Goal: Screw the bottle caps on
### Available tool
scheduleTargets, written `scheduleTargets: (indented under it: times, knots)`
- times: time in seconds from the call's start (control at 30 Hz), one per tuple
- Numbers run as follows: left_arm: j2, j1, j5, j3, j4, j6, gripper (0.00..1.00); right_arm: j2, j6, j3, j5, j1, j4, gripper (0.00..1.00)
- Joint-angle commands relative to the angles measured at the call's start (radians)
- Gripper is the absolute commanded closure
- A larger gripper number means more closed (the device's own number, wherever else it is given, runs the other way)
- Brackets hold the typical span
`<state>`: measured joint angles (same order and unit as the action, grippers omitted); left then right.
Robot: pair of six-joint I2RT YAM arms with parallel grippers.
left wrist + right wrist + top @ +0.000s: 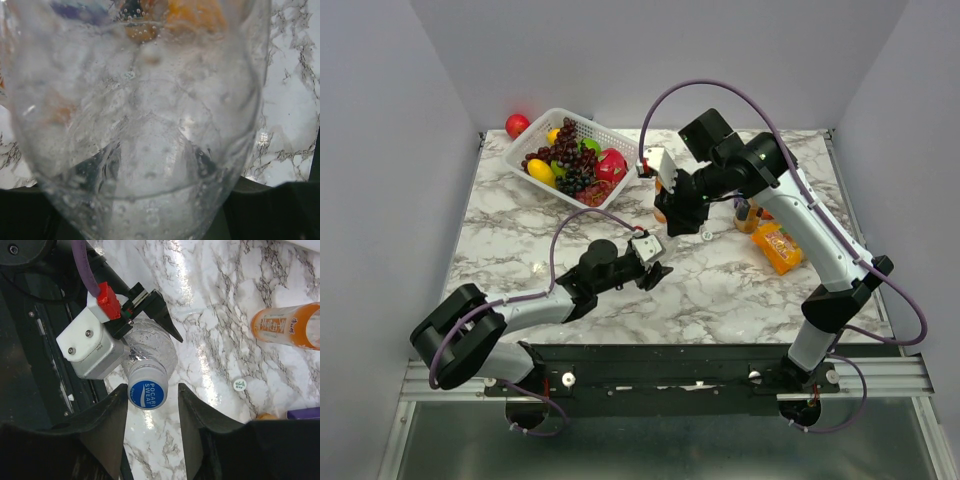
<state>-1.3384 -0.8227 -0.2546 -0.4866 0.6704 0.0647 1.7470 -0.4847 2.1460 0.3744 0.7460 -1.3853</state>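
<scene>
The clear bottle (pixel 152 347) fills the left wrist view (pixel 140 125). My left gripper (pixel 657 267) is shut on its body and holds it tilted. The blue cap (pixel 147 392) sits on the bottle's neck. My right gripper (pixel 152 407) is open, one finger on each side of the blue cap, the left finger (pixel 107 415) close to it. One white cap (pixel 240 385) lies loose on the marble (pixel 706 236). An orange bottle (pixel 285 326) stands farther off (pixel 748 214). Another orange bottle (pixel 660 210) shows behind my right gripper (pixel 678 225). The second white cap is out of view.
An orange snack packet (pixel 778 247) lies right of the orange bottle. A white basket (pixel 532 143) of fruit stands at the back left, with a red ball (pixel 517 125) beside it. Grey walls close in the table on three sides.
</scene>
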Motion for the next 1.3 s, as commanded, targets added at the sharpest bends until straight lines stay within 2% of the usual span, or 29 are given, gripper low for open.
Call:
scheduleTargets:
  times: [0.0, 0.33, 0.97, 1.17, 1.27]
  knots:
    - [-0.015, -0.016, -0.044, -0.032, 0.074, 0.04, 1.0, 0.014, 0.011, 0.031, -0.054, -0.008, -0.063, 0.48]
    - [-0.028, -0.018, -0.041, -0.032, 0.072, 0.034, 1.0, 0.008, 0.008, 0.035, -0.042, -0.008, -0.063, 0.42]
    - [-0.015, -0.013, -0.04, 0.003, 0.093, 0.015, 1.0, -0.007, 0.015, 0.086, 0.047, -0.008, -0.09, 0.39]
    - [-0.008, -0.01, -0.057, 0.009, 0.089, 0.023, 1.0, -0.043, -0.057, 0.112, 0.118, -0.008, -0.083, 0.36]
    - [-0.001, -0.006, -0.075, 0.01, 0.071, 0.04, 1.0, -0.089, -0.182, 0.098, 0.144, -0.008, -0.074, 0.34]
